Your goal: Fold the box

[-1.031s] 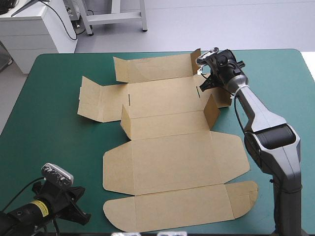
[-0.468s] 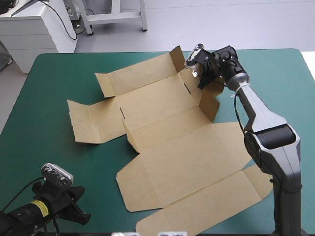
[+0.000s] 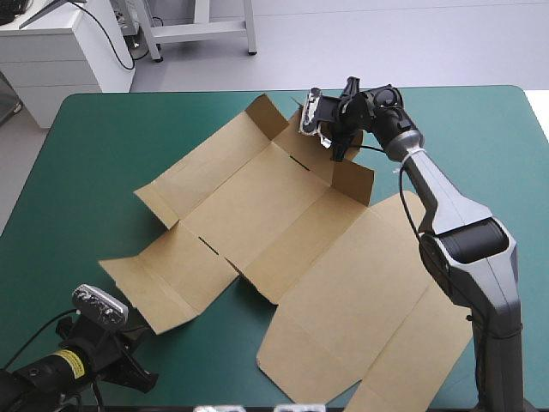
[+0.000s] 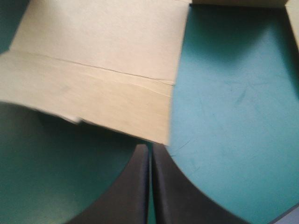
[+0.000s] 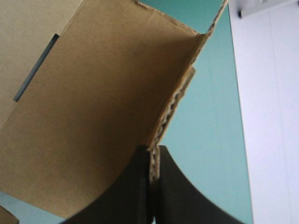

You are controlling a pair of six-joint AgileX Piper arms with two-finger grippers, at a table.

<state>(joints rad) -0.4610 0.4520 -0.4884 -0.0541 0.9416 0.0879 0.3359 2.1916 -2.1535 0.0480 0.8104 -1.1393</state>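
From above, the brown box (image 3: 292,206) lies opened out as a cut sheet, slanting across the teal-green desk (image 3: 103,146) from the far middle to the near right edge. At its far end the right pincer (image 3: 336,144) sits on a raised flap (image 3: 353,182). The left pincer (image 3: 137,373) rests at the near left corner, apart from the board; its fingers cannot be made out here.

The left wrist view settles that: the left pincer (image 4: 150,154) is closed on nothing, a corner of a flat panel lying just ahead of its tips.

The right wrist view shows the right pincer (image 5: 153,154) clamped on the flap's corrugated edge, with a cut slot (image 5: 36,69) beyond.
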